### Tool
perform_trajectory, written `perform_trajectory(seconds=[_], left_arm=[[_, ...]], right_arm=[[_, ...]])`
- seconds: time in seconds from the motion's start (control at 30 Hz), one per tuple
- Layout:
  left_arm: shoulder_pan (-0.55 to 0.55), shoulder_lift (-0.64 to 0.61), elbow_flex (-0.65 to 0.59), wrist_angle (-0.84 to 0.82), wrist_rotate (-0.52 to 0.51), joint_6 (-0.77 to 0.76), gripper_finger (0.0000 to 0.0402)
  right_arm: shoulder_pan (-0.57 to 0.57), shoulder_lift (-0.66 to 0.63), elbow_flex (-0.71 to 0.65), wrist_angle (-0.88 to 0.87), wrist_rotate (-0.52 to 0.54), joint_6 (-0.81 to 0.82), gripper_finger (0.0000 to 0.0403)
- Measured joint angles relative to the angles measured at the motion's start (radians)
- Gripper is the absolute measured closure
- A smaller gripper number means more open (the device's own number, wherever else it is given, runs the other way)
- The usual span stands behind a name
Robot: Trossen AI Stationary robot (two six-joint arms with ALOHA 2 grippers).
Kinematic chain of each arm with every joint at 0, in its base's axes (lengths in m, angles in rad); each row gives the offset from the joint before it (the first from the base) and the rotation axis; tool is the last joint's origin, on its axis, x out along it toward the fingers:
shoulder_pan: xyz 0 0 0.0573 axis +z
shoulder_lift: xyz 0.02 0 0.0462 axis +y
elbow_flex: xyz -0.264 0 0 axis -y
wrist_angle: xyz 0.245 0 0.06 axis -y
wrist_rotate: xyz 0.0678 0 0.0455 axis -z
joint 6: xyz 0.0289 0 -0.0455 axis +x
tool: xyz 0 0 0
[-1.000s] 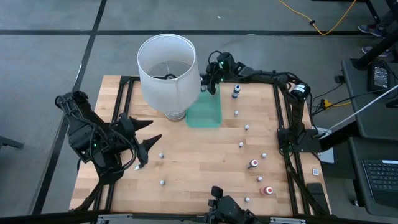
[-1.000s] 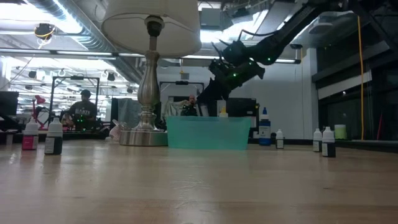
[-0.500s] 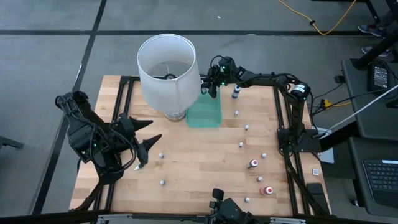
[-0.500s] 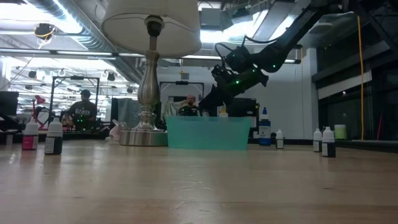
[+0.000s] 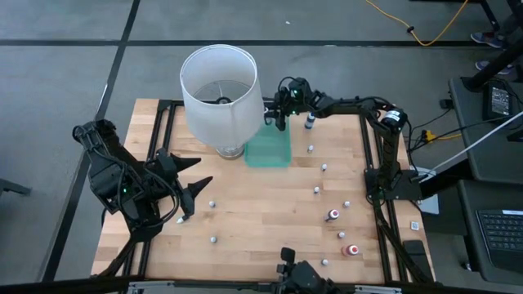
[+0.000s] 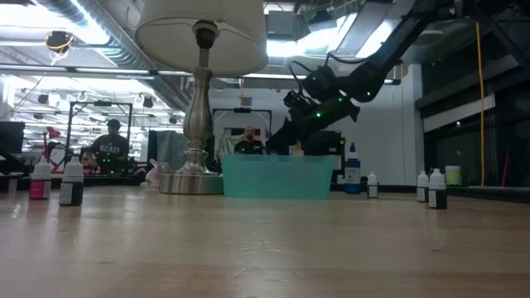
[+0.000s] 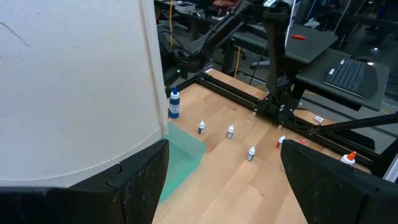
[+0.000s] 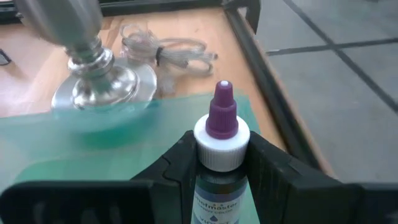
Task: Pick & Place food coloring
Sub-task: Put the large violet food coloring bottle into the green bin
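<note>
Filling the back left of the wooden table (image 5: 261,204), a big white lampshade (image 5: 219,86) on a metal base (image 8: 102,78) stands just beside the flat translucent green tray (image 5: 270,147). Right arm reaches across the back edge; right gripper (image 5: 282,109) hangs over the tray's far end, fingers (image 8: 267,168) narrowed and clamped on one food coloring bottle (image 8: 221,155), white collar with purple tip sitting upright between the two pads, dark contents below. In the low view that gripper (image 6: 290,132) sits above the tray wall (image 6: 277,178), bottle not resting on anything visible. Left arm waits at the table's front left, left gripper (image 5: 189,186) with jaws spread wide, holding nothing, well apart from the tray. Larger blue-capped bottle (image 5: 310,122) stands just right of the tray. Other tiny bottles scattered on the right half of the table: white-capped ones (image 5: 316,190) mid-table, two red ones (image 5: 333,216) toward the front right. Two more small bottles (image 5: 212,204) lie near the left gripper. Person seen in the room behind (image 6: 109,145).
</note>
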Motion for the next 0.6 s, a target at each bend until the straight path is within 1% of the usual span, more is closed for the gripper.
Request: perform_trajectory(seconds=[0.1,0.3,0.37,0.47,0.6], left_arm=[[0.0,0.0,0.0,0.0,0.0,-0.002,0.01],[0.001,0.0,0.0,0.0,0.0,-0.008,0.01],[0.005,0.0,0.0,0.0,0.001,-0.008,0.01],[0.005,0.0,0.0,0.0,0.0,-0.008,0.01],[0.005,0.0,0.0,0.0,0.001,-0.011,0.01]], right_arm=[[-0.001,0.001,-0.028,0.031,0.019,0.006,0.0286],[-0.001,-0.002,-0.033,0.044,0.017,0.007,0.0286],[-0.001,-0.003,-0.033,0.042,0.04,0.006,0.0285],[-0.001,-0.003,-0.033,0.039,0.07,0.006,0.0277],[-0.001,-0.003,-0.033,0.027,0.073,0.009,0.026]])
